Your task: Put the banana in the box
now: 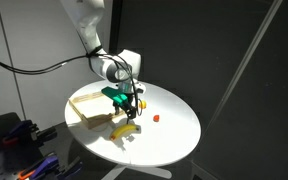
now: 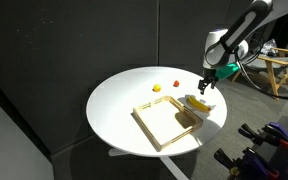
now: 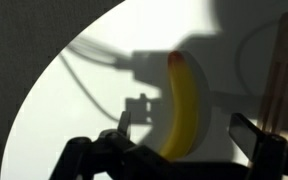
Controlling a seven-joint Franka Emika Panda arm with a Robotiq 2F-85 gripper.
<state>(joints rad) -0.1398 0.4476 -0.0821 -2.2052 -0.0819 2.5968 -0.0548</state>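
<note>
- One banana (image 3: 182, 105), small, curved and yellow, lies on the round white table (image 1: 174, 135). It is outside the box (image 2: 156, 125) and just beside one of its walls.
- The box is a shallow square tray of pale wood with low thin walls. In both exterior views nothing shows inside it.
- The wrist view looks straight down on the banana. Its length runs roughly alongside the box wall (image 3: 282, 70), which shows as a pale strip at the frame's edge.
- The gripper (image 3: 182, 122) hangs above the banana with its jaws spread wide, one dark finger (image 3: 126, 120) on each side of the fruit. It holds nothing.
- In an exterior view the gripper (image 1: 127, 103) sits over the banana (image 1: 124, 129) with a gap between them, so it does not appear to touch it.
- A small yellow ball (image 2: 156, 88) and a tiny red object (image 2: 175, 84) rest on the table near the box, on its far side in that view. They are apart from the banana and are not part of the job.
- As for progress, the task looks to be at an early stage. The arm is lined up over the banana, but no grasp has been made.
- What is left, by my reading, is to lower the jaws, close them on the banana, lift it over the low wall and set it down in the box.
</note>
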